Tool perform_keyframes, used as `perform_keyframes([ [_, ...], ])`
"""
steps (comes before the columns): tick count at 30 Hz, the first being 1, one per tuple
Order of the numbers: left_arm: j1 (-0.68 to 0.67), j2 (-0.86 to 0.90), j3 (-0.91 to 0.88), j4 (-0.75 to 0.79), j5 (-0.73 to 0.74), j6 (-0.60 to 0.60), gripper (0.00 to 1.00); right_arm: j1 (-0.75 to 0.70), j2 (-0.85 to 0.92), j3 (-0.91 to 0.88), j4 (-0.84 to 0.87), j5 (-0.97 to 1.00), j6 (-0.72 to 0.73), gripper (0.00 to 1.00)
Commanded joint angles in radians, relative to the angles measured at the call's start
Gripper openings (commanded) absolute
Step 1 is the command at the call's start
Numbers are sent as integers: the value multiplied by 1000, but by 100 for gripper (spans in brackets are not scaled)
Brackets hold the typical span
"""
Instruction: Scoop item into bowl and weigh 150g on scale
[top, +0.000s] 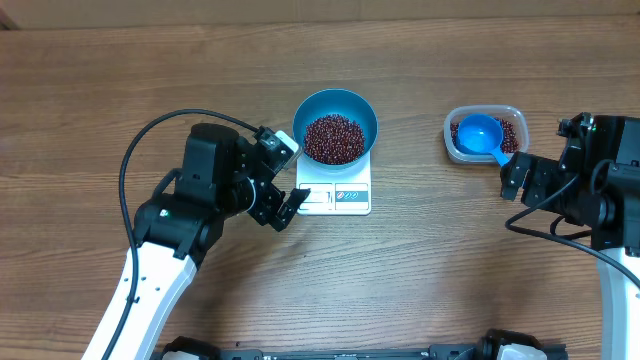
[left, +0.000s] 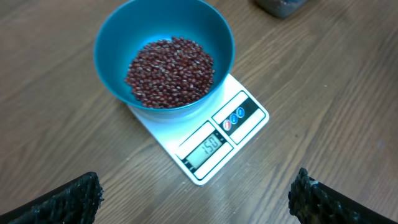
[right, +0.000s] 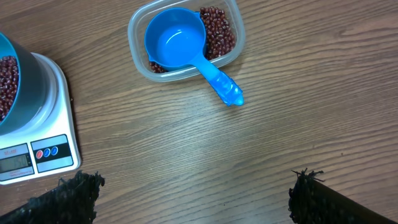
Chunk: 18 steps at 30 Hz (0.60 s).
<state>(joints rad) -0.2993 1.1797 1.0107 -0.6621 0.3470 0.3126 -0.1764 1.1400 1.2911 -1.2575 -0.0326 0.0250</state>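
The blue bowl (top: 304, 110) stands on the white scale (top: 350, 196) at the table's middle and holds a heap of red-brown beans (top: 334, 138). From the left wrist, the bowl (left: 124, 37), the beans (left: 171, 71) and the scale (left: 249, 115) lie just ahead, and the display (left: 210, 146) reads 150. My left gripper (top: 290, 172) hovers open beside the scale's left edge, jaws wide and empty (left: 196, 196). My right gripper (top: 538, 155) is open and empty (right: 196, 196) over bare wood, right of the tub.
A clear plastic tub (top: 511, 116) at the right holds leftover beans (right: 221, 34) and a blue scoop (right: 174, 40) whose handle sticks out over the rim toward my right gripper. The scale's corner (right: 56, 93) shows at the right wrist view's left edge.
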Motion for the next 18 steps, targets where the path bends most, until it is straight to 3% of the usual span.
perform_keyframes([
  [1, 6, -76, -16, 17, -43, 1, 100, -3, 2, 28, 3, 13, -8, 100],
  [18, 125, -481, -404, 493, -32, 7, 100, -3, 2, 28, 3, 13, -8, 100],
])
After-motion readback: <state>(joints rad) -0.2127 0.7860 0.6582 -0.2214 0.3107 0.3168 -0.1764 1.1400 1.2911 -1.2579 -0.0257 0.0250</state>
